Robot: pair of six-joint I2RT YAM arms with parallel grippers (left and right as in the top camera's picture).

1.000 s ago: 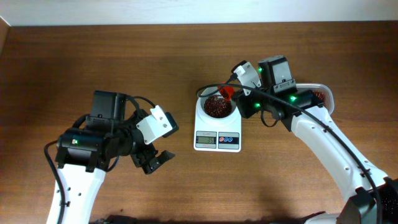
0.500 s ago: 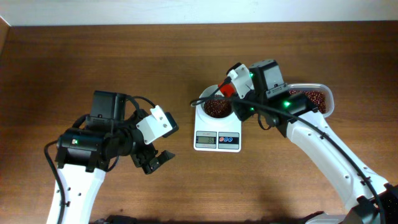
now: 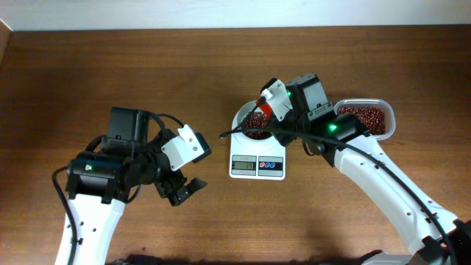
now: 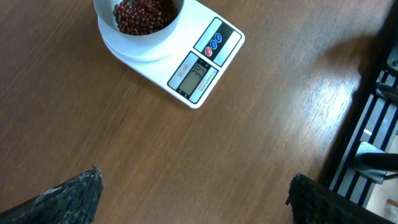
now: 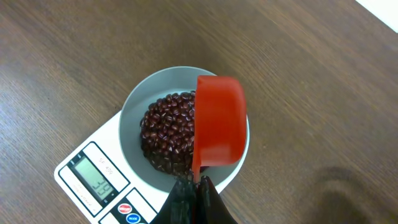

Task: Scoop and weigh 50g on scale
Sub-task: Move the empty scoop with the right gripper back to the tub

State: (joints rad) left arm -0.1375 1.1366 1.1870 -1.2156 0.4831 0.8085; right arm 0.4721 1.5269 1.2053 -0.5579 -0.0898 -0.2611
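Observation:
The white scale [image 3: 256,166] stands mid-table, its round white bowl [image 3: 241,116] holding red beans [image 5: 163,134]. My right gripper [image 5: 198,183] is shut on the handle of a red scoop [image 5: 217,124]. The scoop hangs over the right half of the bowl [image 5: 130,115], turned so that only its smooth red outside faces the wrist camera and its inside is hidden. Overhead, the scoop [image 3: 265,110] shows just under the right wrist. My left gripper [image 3: 184,190] hovers open above bare wood, left of the scale [image 4: 199,68], with nothing between its fingers [image 4: 74,196].
A clear plastic tub of red beans [image 3: 364,118] sits to the right of the scale, beside the right arm. The table's far edge runs along the top of the overhead view. A dark rack [image 4: 373,130] stands past the table at the right of the left wrist view.
The right arm turned a little, keeping the scoop over the bowl and uncovering more of the tub. The left arm stayed still.

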